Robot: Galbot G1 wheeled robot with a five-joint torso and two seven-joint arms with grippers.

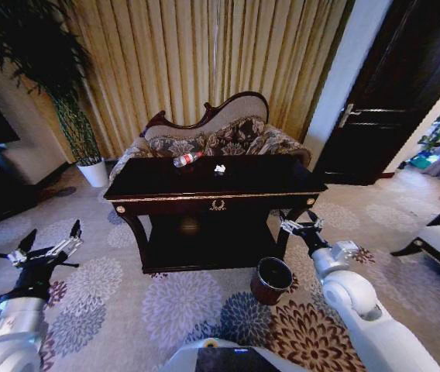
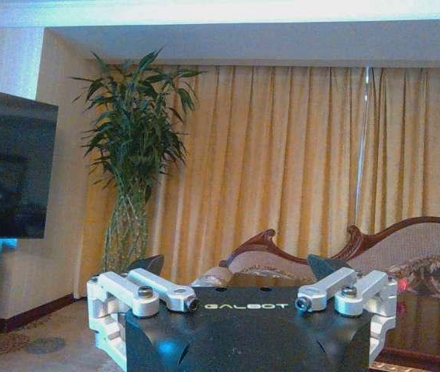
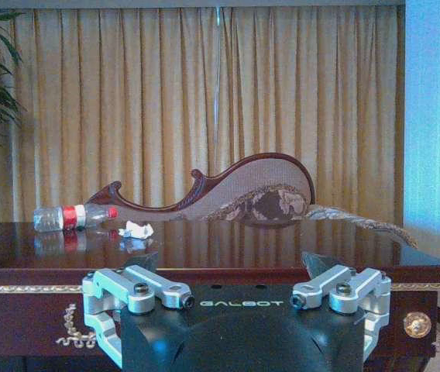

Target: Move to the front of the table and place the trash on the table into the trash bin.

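- The right gripper (image 1: pixel 297 223) hangs low in front of the table's right front corner, with its fingers spread wide and nothing between them.
- In the right wrist view, that same right gripper (image 3: pixel 234 265) points at the table's front edge, its two dark fingertips (image 3: pixel 318 262) well apart and free of any object.
- The left gripper (image 1: pixel 49 236) is held out over the patterned carpet (image 1: pixel 173 302), well to the left of the table, its fingers also wide apart and holding nothing.
- In the left wrist view, the left gripper (image 2: pixel 235 267) faces the curtain (image 2: pixel 282 155) and a tall potted plant (image 2: pixel 131 155).
- The table (image 1: pixel 282 186) is dark and glossy, stands straight ahead of the robot, and has a gold ornament (image 1: pixel 218 204) in the middle of its front apron.
- The bottle (image 1: pixel 187 159) lies on its side on the tabletop, towards the back edge and left of centre; the right wrist view shows its red label and red cap (image 3: pixel 73 217).
- A white crumpled paper scrap (image 1: pixel 220 168) lies on the tabletop near the bottle, to its right, apart from it (image 3: pixel 135 229).
- The trash bin (image 1: pixel 271 280) stands upright on the carpet in front of the table's right side, below and just left of the right gripper, its dark inside showing.
- A carved sofa (image 1: pixel 220 136) stands behind the table, against the curtain.
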